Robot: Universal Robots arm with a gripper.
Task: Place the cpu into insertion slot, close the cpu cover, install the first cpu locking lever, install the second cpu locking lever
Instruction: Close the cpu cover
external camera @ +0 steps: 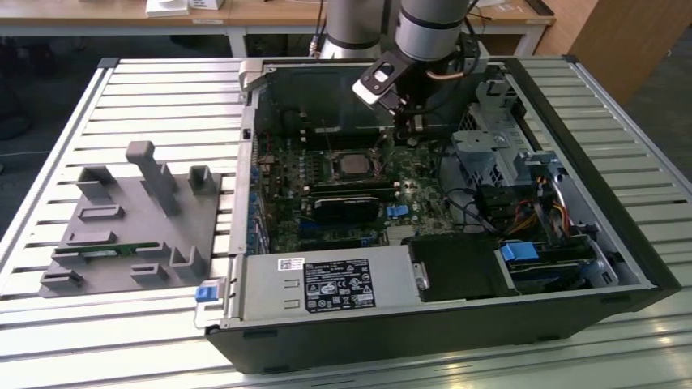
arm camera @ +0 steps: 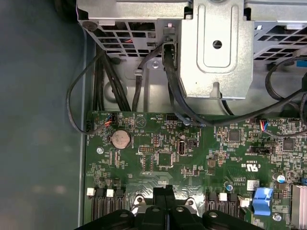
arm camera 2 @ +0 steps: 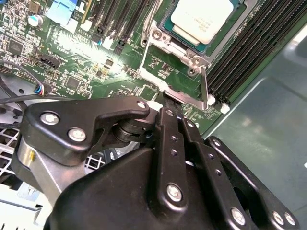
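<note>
Here, the hand (arm camera 2: 169,102) was closed up, nothing plainly held, its tip at the edge of the cpu cover (arm camera 2: 165,67), cover tilted up beside the insertion slot (arm camera 2: 165,28), the cpu (arm camera 2: 201,17) lay in that slot, just beyond the cover.

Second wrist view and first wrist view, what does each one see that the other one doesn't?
The second wrist view has the cpu, sitting inside a silvery metal frame. The first wrist view has a silver metal cage, black cables and a round coin battery. Both wrist views share the green circuit board and the black gripper, close above that board.
</note>
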